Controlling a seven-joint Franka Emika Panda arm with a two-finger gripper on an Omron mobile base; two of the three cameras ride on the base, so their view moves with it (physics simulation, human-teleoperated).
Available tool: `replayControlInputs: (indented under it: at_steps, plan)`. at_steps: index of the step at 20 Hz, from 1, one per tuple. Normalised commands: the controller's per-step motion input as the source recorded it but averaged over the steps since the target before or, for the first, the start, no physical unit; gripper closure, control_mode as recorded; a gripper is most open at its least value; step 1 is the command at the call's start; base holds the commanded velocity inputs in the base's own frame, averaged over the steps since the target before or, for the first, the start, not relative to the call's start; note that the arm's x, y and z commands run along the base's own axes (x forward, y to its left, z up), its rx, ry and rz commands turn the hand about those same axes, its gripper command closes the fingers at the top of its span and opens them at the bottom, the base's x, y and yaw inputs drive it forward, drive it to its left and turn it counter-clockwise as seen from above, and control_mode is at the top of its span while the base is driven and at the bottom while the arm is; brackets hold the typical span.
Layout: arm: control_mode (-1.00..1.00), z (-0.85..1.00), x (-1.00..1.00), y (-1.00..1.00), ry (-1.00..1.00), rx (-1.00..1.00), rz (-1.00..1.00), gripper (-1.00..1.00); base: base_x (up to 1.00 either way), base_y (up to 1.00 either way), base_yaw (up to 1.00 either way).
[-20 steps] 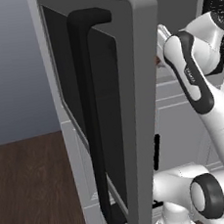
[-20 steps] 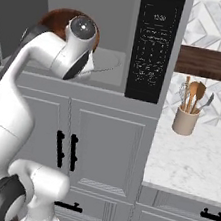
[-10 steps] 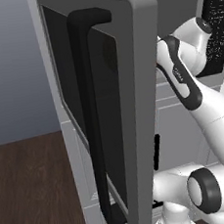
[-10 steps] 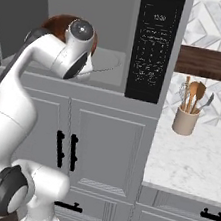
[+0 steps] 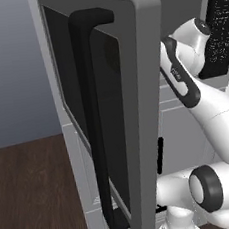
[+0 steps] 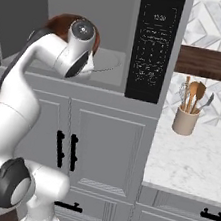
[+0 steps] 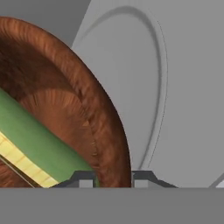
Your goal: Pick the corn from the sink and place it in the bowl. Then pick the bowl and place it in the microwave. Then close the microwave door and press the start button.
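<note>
The bowl [image 7: 83, 118], corn [image 7: 39, 148] lying at its 8 o'clock, is pinched by its rim in the nearly closed pincer [image 7: 113, 178] for setting on the microwave [image 6: 154, 43] turntable [image 7: 144, 78].

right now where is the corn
The corn lies inside the bowl, at the lower left of the hand view. In the right base view the bowl sits in the open microwave, behind the arm.

Arm w/ bowl [image 6: 63, 24] moved deeper into the microwave [image 6: 125, 13].
</note>
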Motion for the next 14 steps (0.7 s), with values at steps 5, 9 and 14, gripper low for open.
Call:
replayControlInputs:
  at_steps: [5,9,14]
  plan:
    - [-1.00,-0.04,0.02,0.00,-0.05,0.00,-0.05,-1.00,0.00,0.00,0.00]
    - [-1.00,0.00,-0.34,0.00,-0.23,0.00,0.00,-1.00,0.00,0.00,0.00]
    - [-1.00,0.00,-0.84,0.00,-0.29,0.00,0.00,-1.00,0.00,0.00,0.00]
